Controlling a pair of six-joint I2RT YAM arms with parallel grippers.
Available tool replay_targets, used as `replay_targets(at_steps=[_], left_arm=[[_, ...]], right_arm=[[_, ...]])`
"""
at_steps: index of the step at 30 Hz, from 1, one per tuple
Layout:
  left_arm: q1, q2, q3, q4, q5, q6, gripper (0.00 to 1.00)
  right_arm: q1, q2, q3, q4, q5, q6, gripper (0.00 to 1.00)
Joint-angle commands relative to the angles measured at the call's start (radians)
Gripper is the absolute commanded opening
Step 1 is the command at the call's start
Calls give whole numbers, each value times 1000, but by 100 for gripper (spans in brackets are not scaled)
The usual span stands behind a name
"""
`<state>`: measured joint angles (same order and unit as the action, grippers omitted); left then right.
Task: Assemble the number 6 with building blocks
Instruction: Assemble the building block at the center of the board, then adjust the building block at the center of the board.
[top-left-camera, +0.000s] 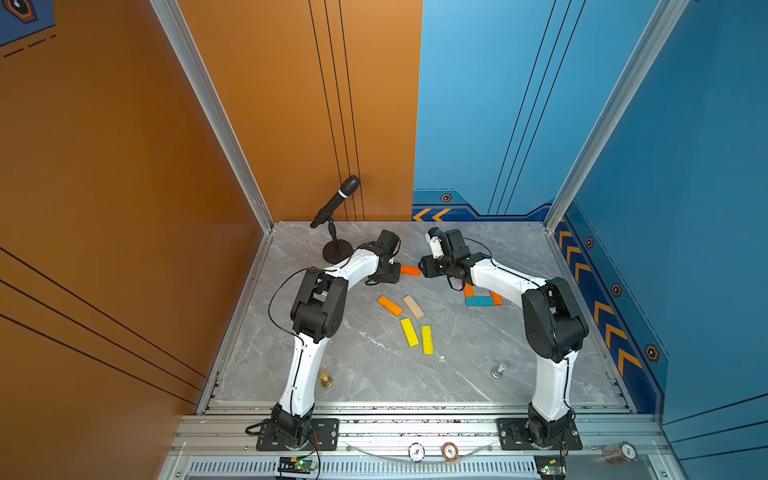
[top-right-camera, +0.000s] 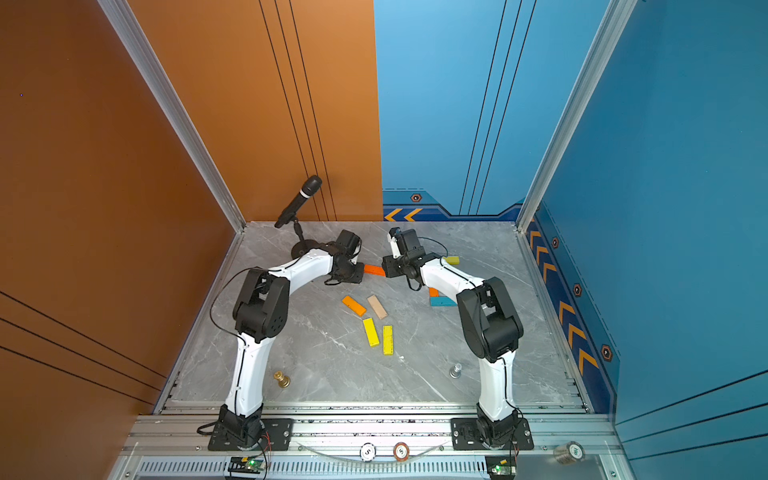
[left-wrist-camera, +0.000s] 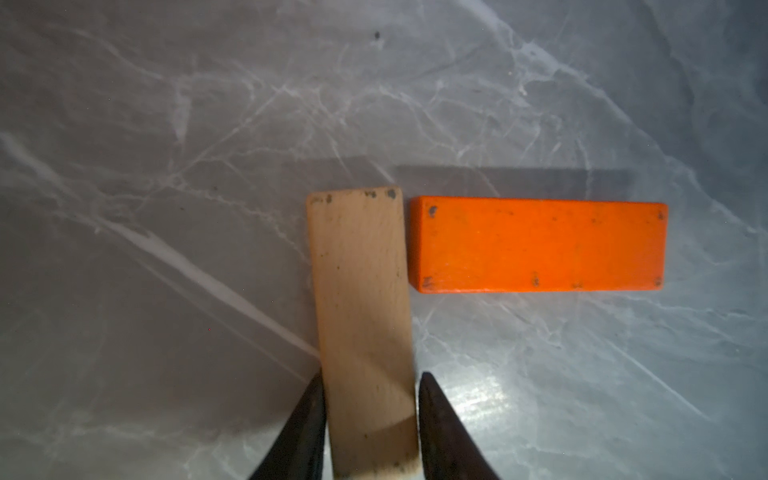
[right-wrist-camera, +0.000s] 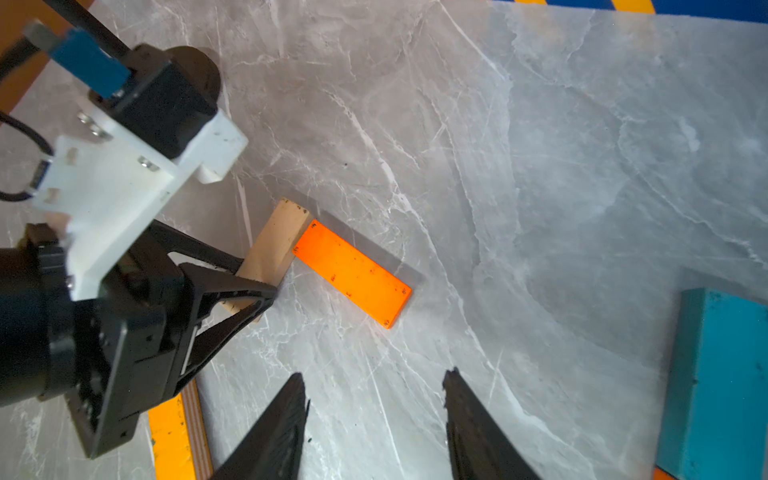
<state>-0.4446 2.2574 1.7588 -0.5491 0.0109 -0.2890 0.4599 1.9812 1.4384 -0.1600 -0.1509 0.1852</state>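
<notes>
A pale wood block (left-wrist-camera: 361, 311) lies flat on the marble, one end right beside the end of an orange block (left-wrist-camera: 536, 245), the two at a right angle. My left gripper (left-wrist-camera: 372, 374) is part open around the pale block's long sides. In the right wrist view the same pair shows as pale block (right-wrist-camera: 274, 245) and orange block (right-wrist-camera: 353, 276). My right gripper (right-wrist-camera: 375, 374) hovers open over bare marble just right of them. In a top view both grippers flank the orange block (top-left-camera: 410, 271). Loose blocks lie nearer the front: orange (top-left-camera: 390, 305), pale (top-left-camera: 413, 306), two yellow (top-left-camera: 409, 331).
A blue block (top-left-camera: 478, 301) with orange blocks (top-left-camera: 496, 298) at its ends sits under my right forearm. A microphone on a stand (top-left-camera: 336, 203) rises at the back left. A gold chess piece (top-left-camera: 326, 379) and a silver one (top-left-camera: 498, 370) stand near the front edge.
</notes>
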Motion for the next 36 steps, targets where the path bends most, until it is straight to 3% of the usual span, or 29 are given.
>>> replay_targets(at_steps=[1,27,29,32,36], left_arm=[[-11,22,15,-19,23,-1,38],[-42,-53,-60,-20,24,-4,42],[-43,-68,-68,-17,27,-8,46],[-43,-106,-82,-13,28,-20,64],[-34,-167,-103,2,27,-36,79]], right_arm=[[-3,22,-7,-31,32,8,54],[-25,85,51,-77,29,11,55],[-26,87,57,-79,30,8,55],[-26,85,64,-86,33,5,55],[-27,86,70,-90,33,0,55]])
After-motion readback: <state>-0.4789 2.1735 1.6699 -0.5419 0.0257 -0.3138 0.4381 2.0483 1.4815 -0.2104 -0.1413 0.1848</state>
